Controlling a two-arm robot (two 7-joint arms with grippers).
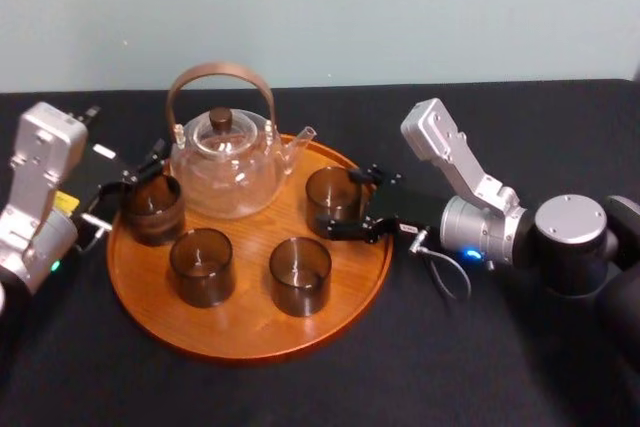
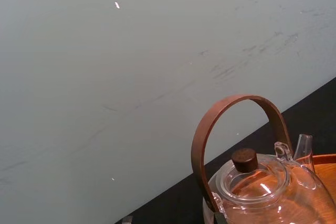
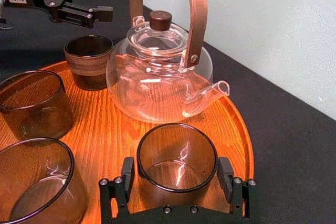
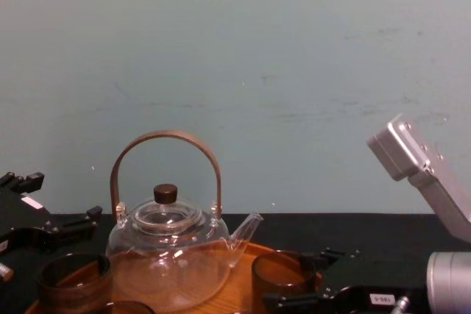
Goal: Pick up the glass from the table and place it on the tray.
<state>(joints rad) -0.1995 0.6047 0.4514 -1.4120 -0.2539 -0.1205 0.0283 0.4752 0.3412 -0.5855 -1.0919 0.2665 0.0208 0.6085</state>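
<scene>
Your only writing is two small white labels. One sits on the left gripper (image 1: 145,167), where the right wrist view shows dark characters that may read "197-4", though you can't be sure. The other is on the right gripper (image 1: 340,200), low in the chest view, and its print is too small to read. By count you have one round wooden tray (image 1: 250,345) on the black table (image 1: 500,367), one clear glass teapot (image 1: 225,172) with a brown hoop handle and dark knob, and four smoky brown glasses. All four stand upright on the tray. The glass (image 3: 176,148) you're working with stands at the tray's right side, just beside the teapot's spout. Your right gripper is set wide around it, one finger on each side, close against its wall. The three other glasses (image 1: 202,269) sit at the front left, front right and left edge. Your left gripper hangs spread and empty, just above and behind the left-edge glass.
</scene>
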